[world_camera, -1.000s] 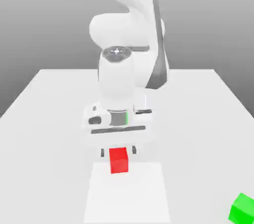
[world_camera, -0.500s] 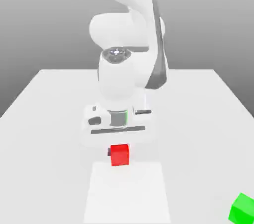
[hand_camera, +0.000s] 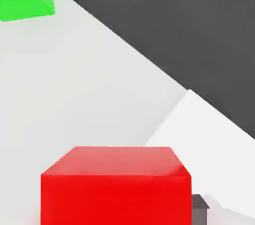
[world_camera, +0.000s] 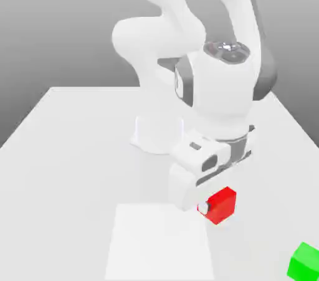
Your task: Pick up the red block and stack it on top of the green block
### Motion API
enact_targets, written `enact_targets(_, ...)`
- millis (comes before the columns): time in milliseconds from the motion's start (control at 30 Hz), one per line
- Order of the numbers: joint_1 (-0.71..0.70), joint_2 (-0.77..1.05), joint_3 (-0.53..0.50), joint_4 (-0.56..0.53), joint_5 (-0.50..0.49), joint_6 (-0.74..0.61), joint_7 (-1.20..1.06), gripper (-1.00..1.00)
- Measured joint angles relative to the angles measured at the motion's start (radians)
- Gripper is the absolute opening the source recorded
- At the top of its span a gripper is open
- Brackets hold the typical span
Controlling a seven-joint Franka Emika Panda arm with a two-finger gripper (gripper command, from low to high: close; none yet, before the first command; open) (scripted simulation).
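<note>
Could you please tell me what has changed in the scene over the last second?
The gripper has closed on the red block, lifted it off the table and carried it toward the exterior view's right, nearer the green block; a second ago it stood with open fingers around the red block on the table. The green block has stayed where it was near the table's corner.

Since the earlier pictures, the arm is swinging toward the exterior view's right, carrying the red block [world_camera: 219, 204] with it. The fingers [world_camera: 202, 209], wide apart 1 second ago, are now clamping the block. It is leaving its place beside the pale square and nearing the green block [world_camera: 304, 261].
</note>
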Motion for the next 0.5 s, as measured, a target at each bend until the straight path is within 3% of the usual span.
enact_targets(233,0.099,0.149,0.081,0.255,-0.097,-0.112,-0.093,-1.00)
enact_targets(367,0.136,0.279,0.067,0.299,-0.150,-0.030,-0.080,-1.00)
enact_targets(400,0.141,0.304,0.061,0.302,-0.159,-0.008,-0.075,1.00)
enact_targets(500,0.141,0.304,0.061,0.302,-0.159,-0.008,-0.075,1.00)
